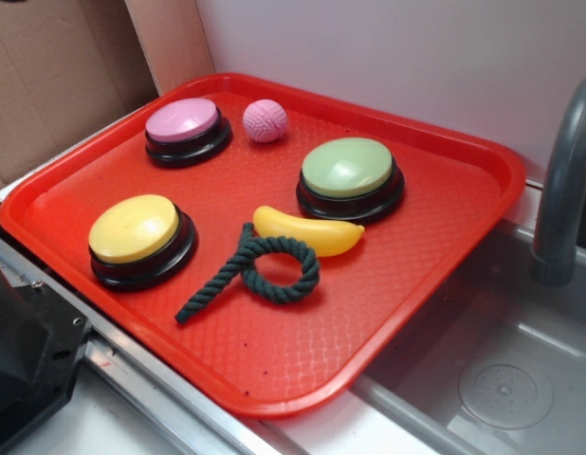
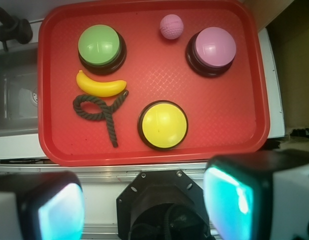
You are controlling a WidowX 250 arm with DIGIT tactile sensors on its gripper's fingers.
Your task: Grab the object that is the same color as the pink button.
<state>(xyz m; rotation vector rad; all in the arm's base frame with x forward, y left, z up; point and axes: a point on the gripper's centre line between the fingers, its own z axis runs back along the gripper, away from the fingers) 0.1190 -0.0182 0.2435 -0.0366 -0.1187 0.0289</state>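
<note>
Gripper is hovering with fingers spread wide, gripping nothing; small pink ball is lying well beyond them on the red tray, beside the pink button.

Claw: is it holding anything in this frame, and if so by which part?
Nothing is held. The claw is open with an empty gap, well above the red tray. The pink ball lies untouched on the tray beside the pink button.

everything sits on the tray. in my wrist view the ball lies just left of the domed button, apart from it. the banana rests between another button and the rope.
</note>
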